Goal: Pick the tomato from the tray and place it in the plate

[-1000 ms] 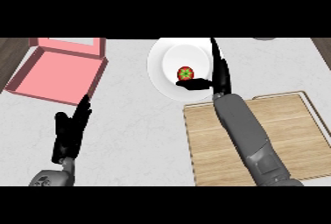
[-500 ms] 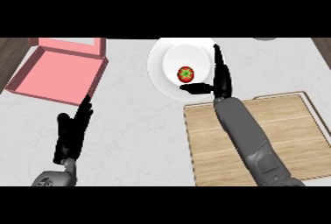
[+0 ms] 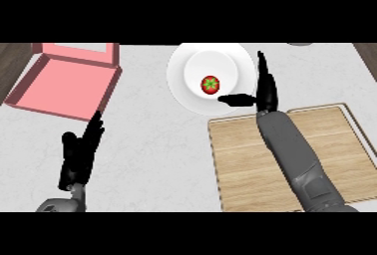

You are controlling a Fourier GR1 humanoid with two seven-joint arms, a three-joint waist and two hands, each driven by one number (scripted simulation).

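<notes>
Right hand [image 3: 264, 88] open, fingers straight, thumb extended left over the plate [image 3: 185, 90], holding nothing. Left hand [image 3: 81, 149] open at near left. Tomato [image 3: 211, 84], red with green calyx, lies in the plate.

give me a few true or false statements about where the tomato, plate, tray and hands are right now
1. The red tomato with a green top lies on the round white plate. True.
2. The right hand is curled round the tomato. False: its fingers are straight and the tomato lies apart from it.
3. The wooden tray holds the tomato. False: the tomato is on the plate.
4. The open pink box sits left of the plate. True.
5. The left hand rests on the pink box. False: it is open over the white counter, nearer than the box.
</notes>
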